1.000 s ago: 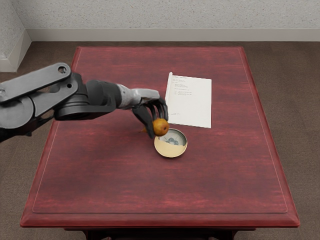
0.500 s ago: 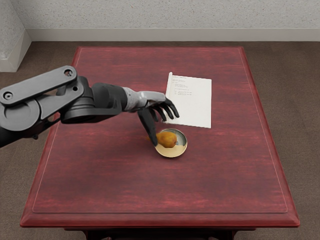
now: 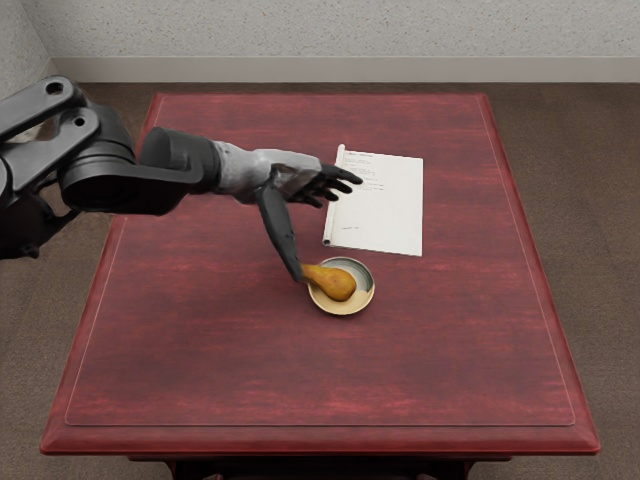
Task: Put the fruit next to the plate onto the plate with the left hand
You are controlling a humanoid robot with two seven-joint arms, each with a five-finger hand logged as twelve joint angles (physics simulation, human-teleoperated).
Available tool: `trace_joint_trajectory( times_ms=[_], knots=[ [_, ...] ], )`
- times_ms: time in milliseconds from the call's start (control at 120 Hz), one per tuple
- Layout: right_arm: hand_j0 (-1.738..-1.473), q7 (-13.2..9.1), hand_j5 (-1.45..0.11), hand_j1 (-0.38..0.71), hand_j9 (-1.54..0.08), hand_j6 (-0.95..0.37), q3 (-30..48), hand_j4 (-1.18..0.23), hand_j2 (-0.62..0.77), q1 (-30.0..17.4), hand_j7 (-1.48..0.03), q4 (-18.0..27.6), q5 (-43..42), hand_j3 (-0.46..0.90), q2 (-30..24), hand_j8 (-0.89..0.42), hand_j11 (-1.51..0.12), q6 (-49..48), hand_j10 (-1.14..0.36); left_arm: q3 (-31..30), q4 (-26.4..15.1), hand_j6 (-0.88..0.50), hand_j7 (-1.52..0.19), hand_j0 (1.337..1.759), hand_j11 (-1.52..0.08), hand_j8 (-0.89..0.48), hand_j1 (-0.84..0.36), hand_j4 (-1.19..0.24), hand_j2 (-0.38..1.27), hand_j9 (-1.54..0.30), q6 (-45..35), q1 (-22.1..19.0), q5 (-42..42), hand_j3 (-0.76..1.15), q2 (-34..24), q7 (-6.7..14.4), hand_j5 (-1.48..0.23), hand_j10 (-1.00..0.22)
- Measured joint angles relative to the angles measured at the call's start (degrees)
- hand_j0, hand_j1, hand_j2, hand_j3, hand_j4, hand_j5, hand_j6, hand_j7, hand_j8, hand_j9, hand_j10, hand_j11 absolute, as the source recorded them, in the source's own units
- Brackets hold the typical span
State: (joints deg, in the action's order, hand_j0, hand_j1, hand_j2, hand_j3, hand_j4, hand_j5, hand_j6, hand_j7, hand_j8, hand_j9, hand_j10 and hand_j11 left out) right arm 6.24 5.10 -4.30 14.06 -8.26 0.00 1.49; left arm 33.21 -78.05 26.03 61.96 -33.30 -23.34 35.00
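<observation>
A yellow-brown fruit [image 3: 333, 283], pear-shaped, lies on its side on a small round plate [image 3: 346, 308] near the middle of a dark red wooden bench [image 3: 200, 340], its narrow end pointing left over the plate's rim. The robot's left arm [image 3: 120, 175] comes in from the left edge of the view and stretches across the bench's far left part. The left hand [image 3: 298, 184] hangs above the wood behind and to the left of the plate, spread wide and holding nothing. Its dark fingers [image 3: 338, 178] fan out toward a white sheet of paper [image 3: 385, 200], their tips overlapping the sheet's left edge in this view. The thumb [image 3: 281, 236] points down at a slant, with its tip just beside the fruit's narrow end; whether the two touch cannot be told. The sheet, printed with a few small lines too fine to read, lies flat just behind the plate and a little to its right. Brown floor [image 3: 600, 200] surrounds the bench, and a pale wall [image 3: 350, 30] runs along the back.
</observation>
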Motion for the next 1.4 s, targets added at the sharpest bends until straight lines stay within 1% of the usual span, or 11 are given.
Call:
trace_joint_trajectory(
  times_ms=[92,158,233,383,417,525,575,683,883,1150,1400],
  knots=[
    [-1.658,0.0,-0.02,-0.33,-0.02,-0.01,0.0,-0.02,0.0,0.02,-0.02,0.0,0.0,0.0,0.0,-0.01,-0.02,0.0,-0.01,4.59,0.06,-0.03,-0.04,1.658,-0.04,-0.03,0.32,-0.03,0.02,-0.04,5.17,-3.12,5.33,0.0,-1.57,0.0,-0.04,-0.03],
    [-1.658,0.0,-0.02,-0.33,-0.02,-0.01,0.0,-0.01,0.0,0.02,-0.02,0.0,0.0,0.0,0.0,-0.01,-0.02,0.0,-0.01,8.08,0.94,-0.02,-0.03,1.658,-0.03,-0.02,0.32,-0.02,0.01,-0.03,6.97,-6.65,9.15,0.0,-2.17,0.0,-0.03,-0.02],
    [-1.658,0.0,-0.02,-0.33,-0.02,-0.01,0.0,-0.01,0.0,0.01,-0.02,0.0,0.0,0.0,0.0,-0.01,-0.02,0.0,-0.01,10.7,2.03,-0.02,-0.02,1.658,-0.02,-0.02,0.33,-0.02,0.01,-0.02,8.0,-8.63,15.28,0.0,-6.06,0.0,-0.02,-0.02],
    [-1.658,0.0,-0.02,-0.33,-0.02,-0.01,0.0,-0.02,0.0,0.03,-0.02,0.0,0.0,0.0,0.0,-0.01,-0.02,0.0,-0.01,12.64,2.98,-0.01,-0.02,1.658,-0.02,-0.01,0.34,-0.01,0.01,-0.02,8.75,-13.53,26.19,0.0,-12.44,0.0,-0.02,-0.01],
    [-1.658,0.0,-0.02,-0.33,-0.02,-0.01,0.0,-0.02,0.0,0.03,-0.02,0.0,0.0,0.0,0.0,-0.01,-0.02,0.0,-0.01,12.96,3.22,-0.01,-0.01,1.658,-0.01,-0.01,0.34,-0.01,0.0,-0.01,8.82,-13.98,27.81,0.0,-13.06,0.0,-0.01,-0.01],
    [-1.658,0.0,-0.02,-0.33,-0.02,-0.01,0.0,-0.02,0.0,0.03,-0.02,0.0,0.0,0.0,0.0,-0.01,-0.02,0.0,-0.01,13.5,3.64,-0.01,-0.01,1.658,-0.01,-0.01,0.34,-0.01,0.0,-0.01,8.93,-15.84,33.44,0.0,-21.02,0.0,-0.01,-0.01],
    [-1.658,0.0,-0.02,-0.33,-0.02,-0.01,0.0,-0.02,0.0,0.02,-0.02,0.0,0.0,0.0,0.0,-0.01,-0.02,0.0,-0.01,13.56,3.76,-0.01,-0.01,1.658,-0.01,-0.01,0.34,-0.01,0.0,-0.01,8.95,-16.09,35.31,0.0,-23.15,0.0,-0.01,-0.01],
    [-1.658,0.0,-0.02,-0.33,-0.02,-0.01,-0.02,-0.02,0.0,0.0,-0.02,0.0,0.0,0.0,0.0,-0.01,-0.02,0.0,-0.01,13.62,5.55,-0.01,-0.01,1.658,-0.01,-0.01,0.34,-0.01,0.0,-0.01,8.98,-17.88,37.34,0.0,-24.69,0.0,-0.01,-0.01],
    [-1.658,0.0,-0.02,-0.33,-0.02,-0.01,-0.02,-0.02,0.0,0.0,-0.02,0.0,0.0,0.0,0.0,-0.01,-0.02,0.0,-0.01,13.61,10.13,0.0,-0.01,1.658,-0.01,0.0,0.34,0.0,0.0,-0.01,9.01,-20.05,39.97,0.0,-30.4,0.0,-0.01,0.0],
    [-1.658,0.0,-0.02,-0.33,-0.02,-0.01,-0.01,-0.02,0.0,-0.01,-0.02,0.0,0.0,0.0,0.0,-0.01,-0.02,0.0,-0.01,13.62,11.56,0.0,0.0,1.658,0.0,0.0,0.35,0.0,0.0,0.0,9.02,-20.4,41.03,0.0,-34.05,0.0,0.0,0.0],
    [-1.658,0.0,-0.02,-0.33,-0.02,-0.01,-0.02,-0.02,0.0,-0.01,-0.02,0.0,0.0,0.0,0.0,-0.01,-0.02,0.0,-0.01,13.67,12.17,0.0,0.0,1.658,0.0,0.0,0.35,0.0,0.0,0.0,9.03,-20.41,41.17,0.0,-34.75,0.0,0.0,0.0]
  ],
)
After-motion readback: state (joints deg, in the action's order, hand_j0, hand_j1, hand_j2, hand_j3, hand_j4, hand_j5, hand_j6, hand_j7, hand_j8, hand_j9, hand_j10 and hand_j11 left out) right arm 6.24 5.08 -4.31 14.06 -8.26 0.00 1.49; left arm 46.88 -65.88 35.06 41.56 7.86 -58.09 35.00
